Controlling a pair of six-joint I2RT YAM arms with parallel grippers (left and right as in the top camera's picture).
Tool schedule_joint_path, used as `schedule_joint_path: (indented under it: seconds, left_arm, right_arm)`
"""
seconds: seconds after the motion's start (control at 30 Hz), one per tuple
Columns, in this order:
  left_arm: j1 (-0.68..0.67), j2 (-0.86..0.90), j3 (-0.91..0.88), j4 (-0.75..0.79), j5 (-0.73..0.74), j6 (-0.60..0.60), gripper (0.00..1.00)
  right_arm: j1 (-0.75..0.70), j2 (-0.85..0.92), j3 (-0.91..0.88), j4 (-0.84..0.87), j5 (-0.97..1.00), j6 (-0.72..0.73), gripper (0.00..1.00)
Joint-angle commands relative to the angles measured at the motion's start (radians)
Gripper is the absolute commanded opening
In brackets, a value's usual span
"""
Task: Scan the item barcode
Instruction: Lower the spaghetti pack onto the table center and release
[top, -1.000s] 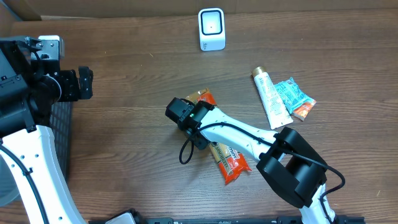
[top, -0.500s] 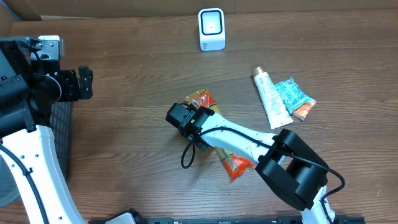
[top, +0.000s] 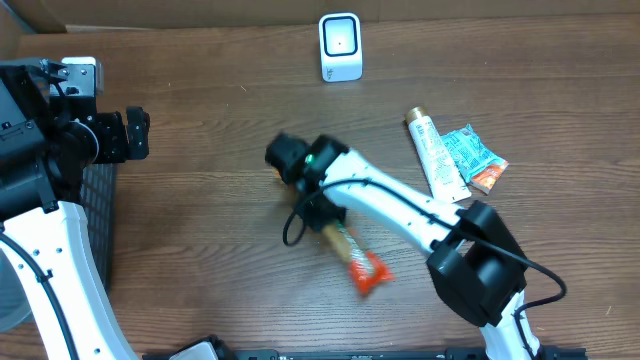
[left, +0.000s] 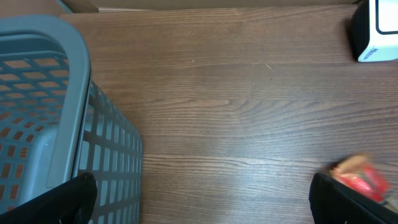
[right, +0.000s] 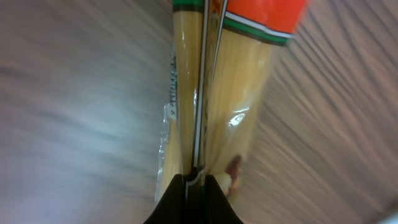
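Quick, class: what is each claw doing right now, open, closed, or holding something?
Left claw: open, holding nothing.
Right claw: closed on the spaghetti packet.

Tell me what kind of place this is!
Probably a pretend shop checkout on a wooden table: there's a white barcode scanner, a grey basket and a spaghetti packet.
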Motion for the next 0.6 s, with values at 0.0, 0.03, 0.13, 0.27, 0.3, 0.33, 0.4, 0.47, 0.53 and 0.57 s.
schedule_joint_path:
  seconds: [0.0,0.03,0.13,0.27,0.3,0.33,0.4,0.47,0.53,0.57]
  left_arm:
    - [0.0,0.002,0.014,0.003,0.008,0.018,1.0]
    - [0.0,0.002,0.014,0.003,0.008,0.018,1.0]
    - [0.0,0.002,0.014,0.003,0.008,0.018,1.0]
    - [0.0,0.002,0.014,0.003,0.008,0.018,1.0]
    - [0.0,0.002,0.014,0.003,0.008,0.018,1.0]
    - [0.0,0.002,0.014,0.003,0.008,0.018,1.0]
    - [0.0,0.002,0.014,0.003,0.008,0.018,1.0]
    - [0.0,0.002,0.014,0.003,0.008,0.018,1.0]
    - [0.0,0.002,0.014,0.003,0.008,0.018,1.0]
    - [0.0,0.002,0.014,0.003,0.008,0.018,1.0]
  right_arm:
    - [-0.072,-0.046,0.109,0.067,-0.527,-0.007,0.04]
    - [-0.097,-0.044,0.103,0.1,-0.647,-0.005,0.04]
    - [-0.152,-0.026,0.058,0.195,-0.885,0.014,0.04]
    - [-0.183,-0.018,-0.069,0.375,-1.015,0.105,0.04]
    - [-0.183,-0.017,-0.107,0.427,-1.025,0.14,0.04]
    - [-0.183,-0.016,-0.142,0.472,-1.035,0.166,0.04]
    - [-0.183,-0.014,-0.221,0.576,-1.062,0.225,0.04]
    - [-0.183,-0.014,-0.291,0.671,-1.088,0.276,0.04]
    - [-0.189,-0.014,-0.348,0.75,-1.098,0.324,0.04]
    - [-0.194,-0.014,-0.369,0.774,-1.097,0.341,0.04]
